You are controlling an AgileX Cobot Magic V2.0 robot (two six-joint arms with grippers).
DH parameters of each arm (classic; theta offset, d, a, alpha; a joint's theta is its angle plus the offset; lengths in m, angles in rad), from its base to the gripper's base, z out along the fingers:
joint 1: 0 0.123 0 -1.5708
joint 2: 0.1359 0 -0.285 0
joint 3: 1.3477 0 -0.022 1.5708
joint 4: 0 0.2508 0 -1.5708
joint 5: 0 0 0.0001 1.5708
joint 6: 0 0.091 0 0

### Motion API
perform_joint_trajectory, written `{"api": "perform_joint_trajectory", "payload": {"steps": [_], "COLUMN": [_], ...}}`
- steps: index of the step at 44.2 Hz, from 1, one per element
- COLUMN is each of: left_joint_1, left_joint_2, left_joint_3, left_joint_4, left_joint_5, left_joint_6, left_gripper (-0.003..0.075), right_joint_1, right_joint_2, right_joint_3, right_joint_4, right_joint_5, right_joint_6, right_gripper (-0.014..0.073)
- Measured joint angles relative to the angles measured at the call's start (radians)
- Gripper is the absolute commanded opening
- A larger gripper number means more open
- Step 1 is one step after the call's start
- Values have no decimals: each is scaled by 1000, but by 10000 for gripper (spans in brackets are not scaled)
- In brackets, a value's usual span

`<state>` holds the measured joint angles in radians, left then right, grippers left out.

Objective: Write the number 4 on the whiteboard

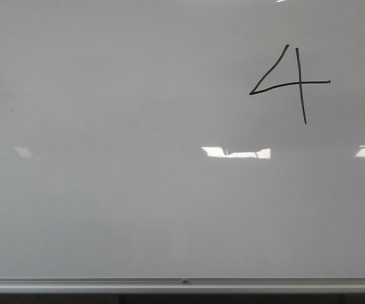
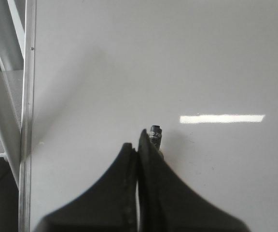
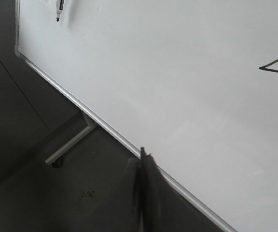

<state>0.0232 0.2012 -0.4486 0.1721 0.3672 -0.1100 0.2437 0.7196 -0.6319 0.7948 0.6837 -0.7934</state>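
Finishing: number 4 (image 1: 290, 83) complete on whiteboard (image 1: 138, 209); left end effector (image 2: 144, 145) closed, empty, lift clear without smudging; right end effector (image 3: 144, 162) closed, empty.

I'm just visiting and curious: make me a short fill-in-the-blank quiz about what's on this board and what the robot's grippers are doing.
1. The digit drawn on the whiteboard is a ____.
2. In the front view, that digit sits in the upper ____ part of the board.
3. The left gripper is shut on ____.
4. The right gripper holds ____.

Missing words: 4; right; nothing; nothing
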Motion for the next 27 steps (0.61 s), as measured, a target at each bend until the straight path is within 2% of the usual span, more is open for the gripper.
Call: {"api": "perform_joint_trajectory", "payload": {"steps": [11,27], "left_joint_1": [0,-46], "left_joint_2": [-2,-207], "left_joint_3": [20,270], "left_joint_4": [-15,-251], "left_joint_5": [-19,-68], "left_joint_6": [2,173], "left_gripper": [-20,-20], "right_joint_1": [0,-2], "right_joint_2": [0,0], "right_joint_3": [0,0], "right_joint_4": [0,0], "right_joint_5": [0,0], "right_joint_6": [0,0], "right_gripper": [-62,-62]}}
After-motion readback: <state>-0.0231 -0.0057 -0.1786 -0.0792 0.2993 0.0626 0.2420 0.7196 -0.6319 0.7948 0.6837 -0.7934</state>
